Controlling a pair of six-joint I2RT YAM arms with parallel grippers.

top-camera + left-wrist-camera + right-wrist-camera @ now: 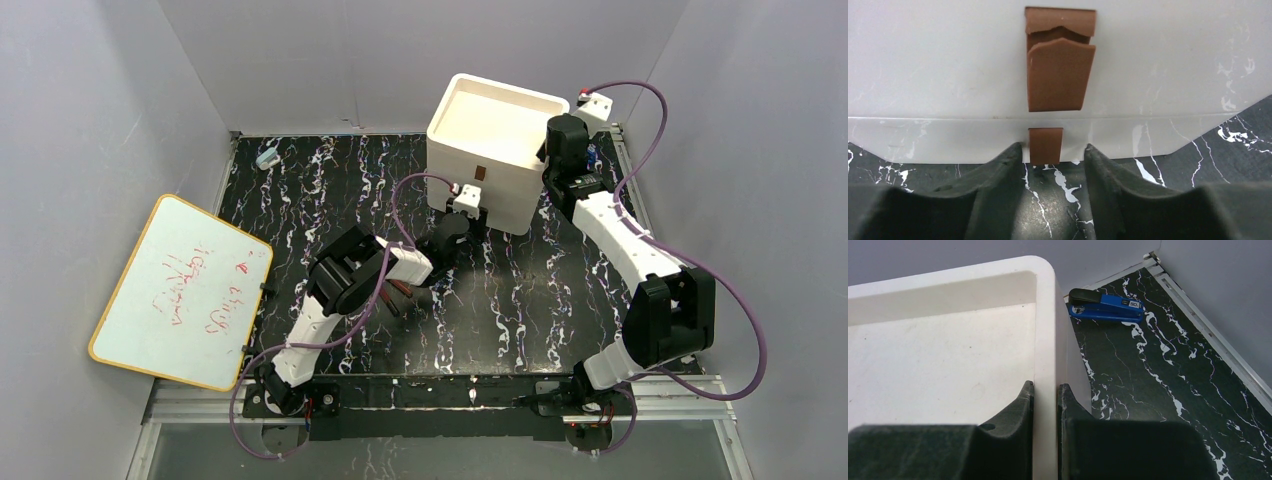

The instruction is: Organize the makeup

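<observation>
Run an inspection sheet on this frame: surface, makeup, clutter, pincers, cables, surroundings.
Surface: black, white-veined table; a white box stands at the far side, right of centre.
Job's things: thin reddish sticks, likely makeup pencils, partly hidden under the left arm; no other makeup seen.
Clutter: light-blue object at far left; blue stapler to the right of the box; whiteboard with red writing by the left wall.
Grippers: left pincer open, astride the box's lower brown handle, not closed on it; right pincer shut on the box's side wall.
Cables: purple cables loop off both arms; no snag seen.
Surroundings: grey walls on three sides.
</observation>
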